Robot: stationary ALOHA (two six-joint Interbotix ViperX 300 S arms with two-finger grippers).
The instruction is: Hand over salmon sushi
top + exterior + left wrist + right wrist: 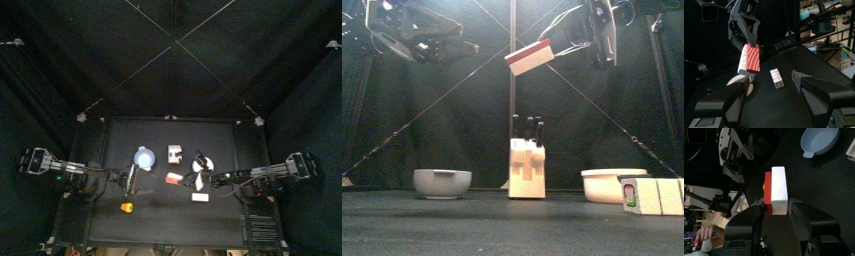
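The salmon sushi (531,57), a red-striped top on a white base, hangs tilted high above the table. My right gripper (572,44) is shut on it, and the right wrist view shows the jaws (777,208) clamping its red top and white base (779,185). My left gripper (444,47) is open and level with the sushi, a short gap to its left. From the left wrist, the sushi (749,59) sits just beyond the open left gripper (772,81), apart from both jaws. In the top view the sushi (174,178) lies between the two arms.
On the table are a grey bowl (442,183), a white knife block (527,166), a white dish (613,184) and a white box (652,196). A white block (201,197) and a yellow-orange piece (127,207) lie near the front. A person's hand (704,235) shows beyond the curtains.
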